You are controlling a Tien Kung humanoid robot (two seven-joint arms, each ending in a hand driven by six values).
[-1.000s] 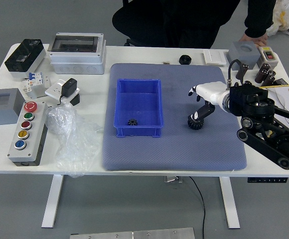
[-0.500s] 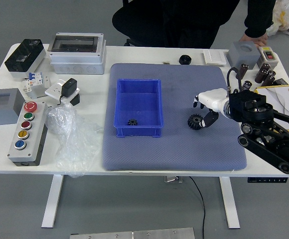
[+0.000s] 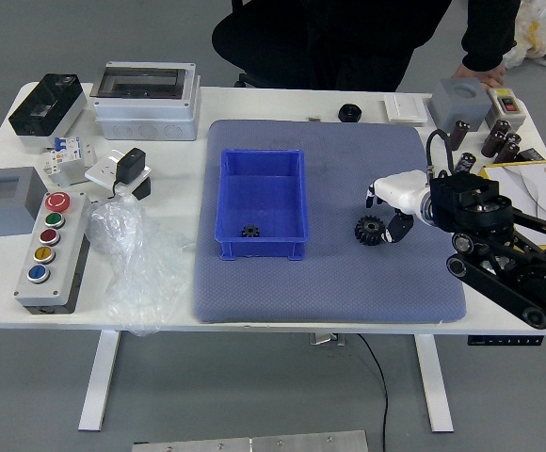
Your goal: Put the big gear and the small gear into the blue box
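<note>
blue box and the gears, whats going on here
The robot's right hand is at the big gear, fingers spread and holding nothing; the gear lies on the gray-blue mat, outside the blue box. The small gear is already inside the box, so the big one is what's left to place. Across the table stands a person, one hand at the far edge by a gray block, not touching either gear.

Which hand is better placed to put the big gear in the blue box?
The right. That hand is just beside the big gear, which lies on the mat right of the blue box. The left hand isn't in view.
</note>
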